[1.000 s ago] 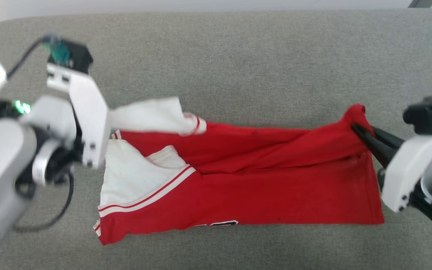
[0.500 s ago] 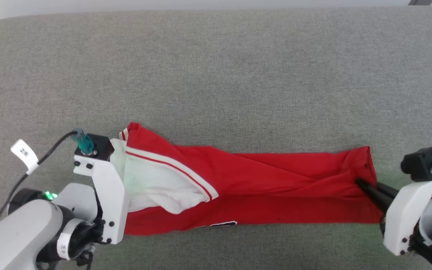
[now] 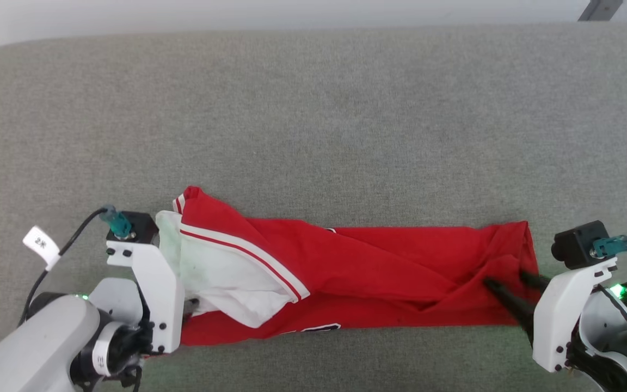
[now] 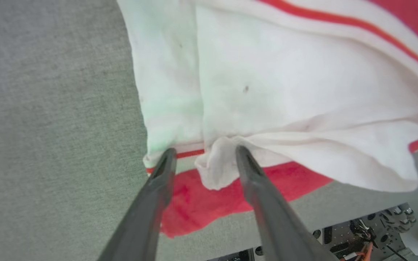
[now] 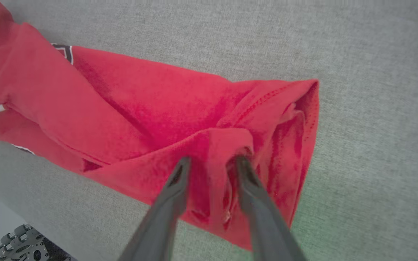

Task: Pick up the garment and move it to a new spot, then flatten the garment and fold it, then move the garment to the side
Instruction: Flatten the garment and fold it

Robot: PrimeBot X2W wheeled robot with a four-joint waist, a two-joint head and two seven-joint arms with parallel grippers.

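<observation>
your left gripper (image 4: pixel 203 154): jaws parted, white sleeve fold of thin red jersey shirt (image 3: pixel 373 267) between; right gripper (image 5: pixel 212 161): parted astride its hem.

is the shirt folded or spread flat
Folded: the shirt lies as a narrow doubled band, a white sleeve flopped over the red at one end, creases throughout.

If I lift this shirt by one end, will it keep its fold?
Probably floppy: the shirt lies in soft creases and bunches at its hem. Likely light, since the cloth looks thin. The loose white sleeve would probably slip and undo the fold.
</observation>
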